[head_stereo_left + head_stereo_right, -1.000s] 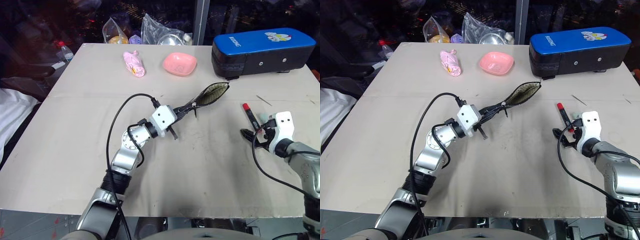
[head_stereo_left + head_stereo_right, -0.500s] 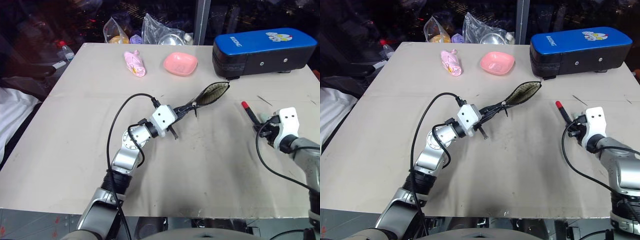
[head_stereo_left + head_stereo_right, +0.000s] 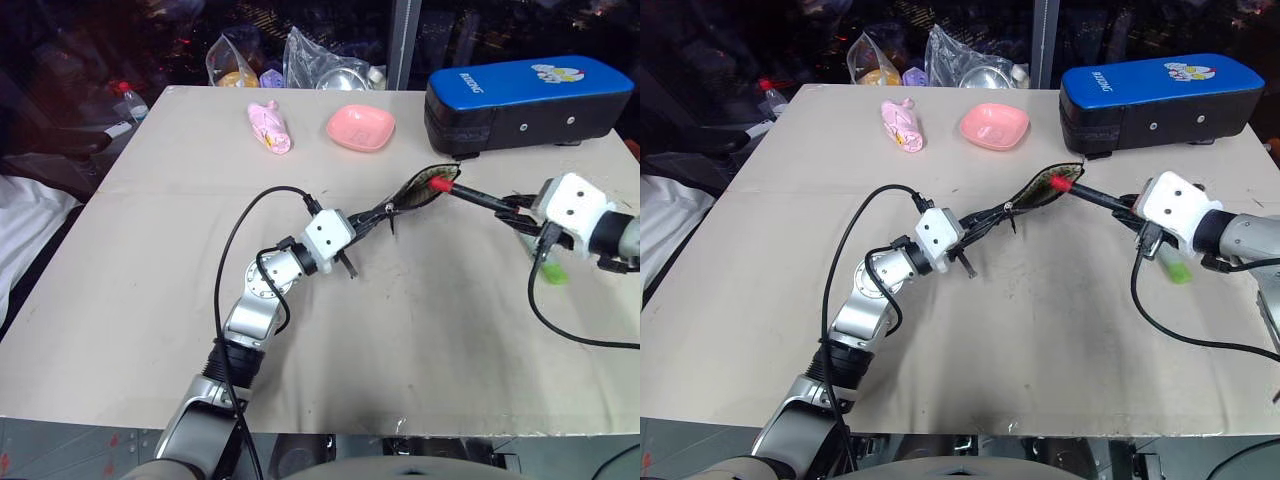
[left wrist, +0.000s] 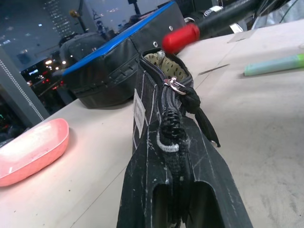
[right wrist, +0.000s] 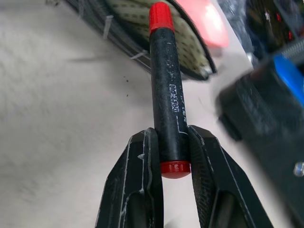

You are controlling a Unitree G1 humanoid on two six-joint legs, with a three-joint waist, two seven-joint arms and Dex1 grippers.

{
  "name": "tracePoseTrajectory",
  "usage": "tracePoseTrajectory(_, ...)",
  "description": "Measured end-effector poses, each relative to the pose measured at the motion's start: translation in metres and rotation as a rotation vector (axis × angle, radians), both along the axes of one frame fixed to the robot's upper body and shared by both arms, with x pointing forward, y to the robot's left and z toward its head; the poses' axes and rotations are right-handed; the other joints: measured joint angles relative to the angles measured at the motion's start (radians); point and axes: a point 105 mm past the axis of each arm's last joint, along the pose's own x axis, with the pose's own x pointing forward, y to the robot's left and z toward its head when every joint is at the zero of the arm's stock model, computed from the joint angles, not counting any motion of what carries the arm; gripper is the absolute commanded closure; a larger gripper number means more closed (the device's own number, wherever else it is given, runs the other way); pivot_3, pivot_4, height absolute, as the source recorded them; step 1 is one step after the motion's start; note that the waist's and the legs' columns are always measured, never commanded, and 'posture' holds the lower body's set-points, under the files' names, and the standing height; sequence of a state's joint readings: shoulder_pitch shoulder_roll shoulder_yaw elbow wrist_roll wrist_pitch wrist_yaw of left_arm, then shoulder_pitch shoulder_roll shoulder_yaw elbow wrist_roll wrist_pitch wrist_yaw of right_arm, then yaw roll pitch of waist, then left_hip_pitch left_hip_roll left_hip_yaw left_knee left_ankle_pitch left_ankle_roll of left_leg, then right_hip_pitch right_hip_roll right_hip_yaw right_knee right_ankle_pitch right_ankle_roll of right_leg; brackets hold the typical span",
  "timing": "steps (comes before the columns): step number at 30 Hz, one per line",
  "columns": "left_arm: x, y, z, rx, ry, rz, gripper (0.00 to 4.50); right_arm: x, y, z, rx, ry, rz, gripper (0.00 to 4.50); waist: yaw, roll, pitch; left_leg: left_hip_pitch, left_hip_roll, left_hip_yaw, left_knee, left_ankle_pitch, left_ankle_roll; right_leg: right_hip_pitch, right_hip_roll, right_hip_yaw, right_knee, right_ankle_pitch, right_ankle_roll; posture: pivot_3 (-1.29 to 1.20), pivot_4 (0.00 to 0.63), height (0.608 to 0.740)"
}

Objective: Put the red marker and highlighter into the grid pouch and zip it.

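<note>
My left gripper (image 3: 368, 220) is shut on one end of the grid pouch (image 3: 428, 186) and holds it up off the table, zipper (image 4: 170, 114) open, with the dotted lining showing. The right gripper (image 5: 167, 138) is shut on the red marker (image 5: 166, 90), which has a dark barrel with a red cap and a red end. The marker (image 3: 470, 196) points left, and its red tip is right at the pouch's open mouth. The highlighter (image 3: 551, 270), pale green, lies on the table just below the right hand.
A big blue padded case (image 3: 530, 92) stands at the back right, close behind the pouch. A pink bowl (image 3: 360, 127) and a pink wrapped item (image 3: 268, 128) sit at the back centre. Plastic bags (image 3: 330, 62) lie past the far edge.
The right gripper shut on the red marker, lifted it off the table and swung it left to the pouch's mouth. The highlighter has come into view. The left arm and pouch stayed still.
</note>
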State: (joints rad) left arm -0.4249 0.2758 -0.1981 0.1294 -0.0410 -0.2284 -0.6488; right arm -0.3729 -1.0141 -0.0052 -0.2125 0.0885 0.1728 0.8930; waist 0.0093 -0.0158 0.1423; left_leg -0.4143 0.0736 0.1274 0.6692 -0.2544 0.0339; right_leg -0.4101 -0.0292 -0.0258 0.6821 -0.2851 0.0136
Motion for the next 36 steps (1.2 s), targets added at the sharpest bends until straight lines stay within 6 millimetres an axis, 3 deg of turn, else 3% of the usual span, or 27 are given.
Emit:
tracePoseTrajectory(4, -0.003, -0.006, 0.000, 0.018, -0.013, -0.035, 4.50, 0.019, 0.011, 0.007, -0.196, -0.111, 0.120, 4.25, -0.004, 0.000, 0.000, 0.000, 0.000, 0.001, 0.000, 0.000, 0.000, 0.000, 0.001, 0.000, 0.000, 0.000, 0.000, 0.00, 0.150, 0.738)
tracePoseTrajectory(7, -0.007, -0.010, -0.001, 0.090, -0.058, -0.089, 4.50, 0.027, 0.021, -0.002, -0.333, -0.143, 0.233, 4.25, 0.000, 0.000, 0.000, 0.000, 0.000, 0.001, 0.000, 0.000, 0.000, 0.000, 0.001, -0.001, -0.001, 0.000, 0.000, 0.00, 0.150, 0.738)
tracePoseTrajectory(12, -0.008, -0.007, -0.001, 0.167, -0.105, -0.141, 4.50, 0.030, 0.026, -0.016, -0.431, -0.141, 0.365, 4.25, 0.003, 0.001, 0.001, 0.000, 0.001, 0.004, 0.000, 0.000, 0.000, 0.000, 0.000, -0.002, -0.001, 0.000, 0.000, 0.00, 0.150, 0.738)
tracePoseTrajectory(17, -0.010, -0.013, 0.003, 0.183, -0.138, -0.194, 4.50, 0.029, 0.052, -0.012, -0.445, -0.229, 0.532, 4.25, 0.001, 0.002, 0.001, 0.001, 0.001, 0.005, 0.001, 0.000, 0.000, 0.000, 0.000, -0.003, 0.000, 0.000, 0.000, 0.00, 0.150, 0.738)
tracePoseTrajectory(20, -0.011, -0.016, 0.003, 0.175, -0.139, -0.205, 4.50, 0.030, 0.057, -0.017, -0.443, -0.238, 0.570, 2.90, 0.003, 0.002, 0.001, 0.000, 0.001, 0.005, 0.001, 0.000, 0.000, 0.000, -0.001, -0.003, 0.001, 0.000, 0.000, 0.00, 0.150, 0.738)
tracePoseTrajectory(21, -0.011, -0.016, 0.003, 0.172, -0.137, -0.205, 4.50, 0.031, 0.056, -0.018, -0.440, -0.234, 0.563, 2.24, 0.005, 0.003, 0.002, 0.000, 0.001, 0.005, 0.001, 0.000, 0.000, 0.000, -0.002, -0.003, 0.001, 0.000, 0.000, 0.00, 0.150, 0.738)
tracePoseTrajectory(22, -0.011, -0.016, 0.003, 0.172, -0.135, -0.204, 4.50, 0.031, 0.056, -0.018, -0.438, -0.233, 0.559, 1.99, 0.005, 0.003, 0.002, 0.000, 0.001, 0.005, 0.001, 0.000, 0.000, 0.000, -0.002, -0.003, 0.001, 0.000, 0.000, 0.00, 0.150, 0.738)
tracePoseTrajectory(23, -0.010, -0.016, 0.002, 0.166, -0.127, -0.199, 4.50, 0.032, 0.054, -0.018, -0.431, -0.229, 0.545, 1.36, 0.004, 0.003, 0.002, 0.000, 0.001, 0.005, 0.001, 0.000, 0.000, 0.000, -0.002, -0.003, 0.001, 0.000, 0.000, 0.00, 0.150, 0.738)
tracePoseTrajectory(26, -0.008, -0.014, -0.001, 0.144, -0.103, -0.183, 4.50, 0.032, 0.042, -0.014, -0.357, -0.208, 0.466, 0.22, 0.006, 0.003, 0.002, 0.000, 0.001, 0.004, 0.001, 0.000, 0.000, 0.000, -0.003, -0.003, 0.001, 0.000, 0.000, 0.00, 0.150, 0.738)
tracePoseTrajectory(29, -0.005, -0.008, -0.005, 0.114, -0.069, -0.155, 4.50, 0.028, 0.018, 0.004, -0.085, -0.155, 0.269, 0.06, 0.005, 0.003, 0.002, 0.000, 0.001, 0.002, 0.001, 0.000, 0.000, 0.000, -0.003, -0.002, 0.002, 0.000, 0.000, 0.00, 0.150, 0.738)
tracePoseTrajectory(31, -0.005, -0.008, -0.005, 0.110, -0.065, -0.151, 4.50, 0.026, 0.011, 0.009, -0.009, -0.137, 0.210, 0.06, 0.003, 0.004, 0.002, 0.001, 0.001, 0.002, 0.002, 0.000, 0.000, 0.000, -0.003, -0.002, 0.004, 0.000, 0.000, 0.00, 0.150, 0.738)
tracePoseTrajectory(32, -0.005, -0.010, -0.004, 0.104, -0.065, -0.154, 4.50, 0.019, -0.004, 0.009, 0.132, -0.087, 0.092, 0.06, 0.006, 0.003, 0.002, 0.001, 0.001, 0.001, 0.002, 0.000, 0.000, 0.000, -0.004, -0.002, 0.005, 0.000, 0.000, 0.00, 0.150, 0.738)
tracePoseTrajectory(36, -0.004, -0.006, -0.008, 0.098, -0.050, -0.136, 4.50, 0.007, -0.050, -0.017, 0.401, 0.089, -0.250, 0.06, 0.008, 0.003, 0.002, 0.000, 0.000, 0.001, 0.003, 0.000, 0.000, 0.000, -0.004, -0.001, 0.006, 0.000, 0.000, 0.00, 0.150, 0.738)
